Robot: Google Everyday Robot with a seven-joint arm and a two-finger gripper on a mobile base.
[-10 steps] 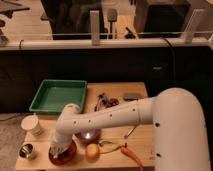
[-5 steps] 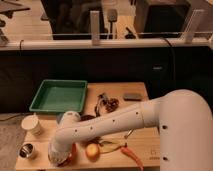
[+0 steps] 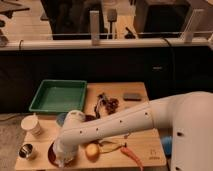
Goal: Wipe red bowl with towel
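The red bowl (image 3: 51, 154) sits at the front left corner of the wooden table, and only its dark red rim shows. My gripper (image 3: 62, 158) is at the end of the white arm (image 3: 120, 125), pointing down into the bowl and covering most of it. A pale patch under the gripper may be the towel, but I cannot tell it apart from the gripper.
A green tray (image 3: 57, 95) stands at the back left. A white cup (image 3: 32, 125) and a metal cup (image 3: 27, 151) stand left of the bowl. A yellow fruit (image 3: 91, 150) and a carrot (image 3: 132, 155) lie to its right. Dark clutter (image 3: 107, 104) and a grey block (image 3: 132, 96) lie farther back.
The arm has moved a little across the table and the gripper has shifted slightly within the bowl. Nothing else has moved.
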